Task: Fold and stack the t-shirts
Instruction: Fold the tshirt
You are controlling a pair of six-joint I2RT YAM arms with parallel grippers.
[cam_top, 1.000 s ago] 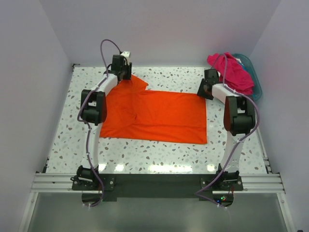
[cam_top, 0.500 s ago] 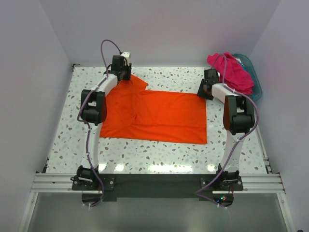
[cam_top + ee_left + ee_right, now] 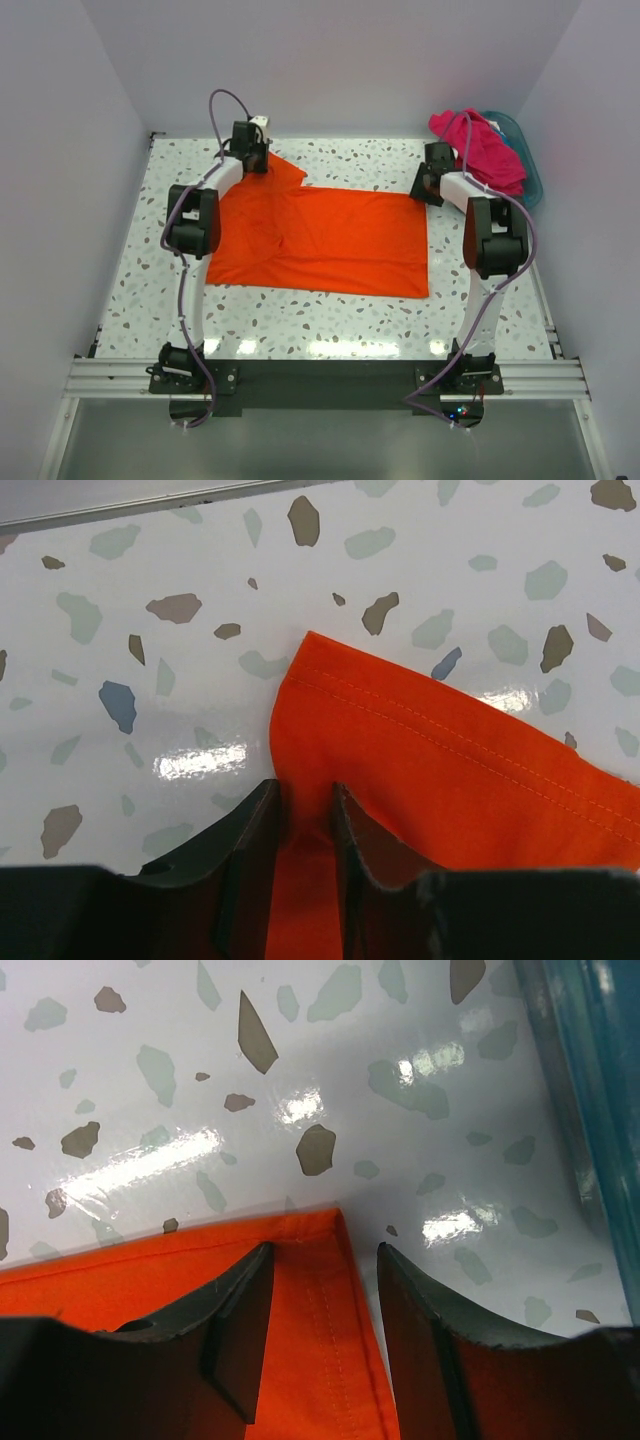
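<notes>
A bright orange t-shirt (image 3: 320,240) lies spread flat on the speckled table. My left gripper (image 3: 253,160) is at its far left sleeve, closing on a pinch of the orange cloth (image 3: 400,750) between its black fingers (image 3: 355,830). My right gripper (image 3: 428,182) is open at the shirt's far right corner (image 3: 320,1260), one finger on the cloth and one on the bare table beside the hem. A magenta-pink t-shirt (image 3: 478,147) lies bunched in the teal basket. No blue fabric shows.
The teal plastic basket (image 3: 525,160) stands at the far right corner, its rim (image 3: 590,1080) close to my right gripper. White walls enclose the table (image 3: 330,310) on three sides. A metal rail runs along the near edge.
My left gripper has shifted slightly at the sleeve. The shirt and the right arm have hardly moved.
</notes>
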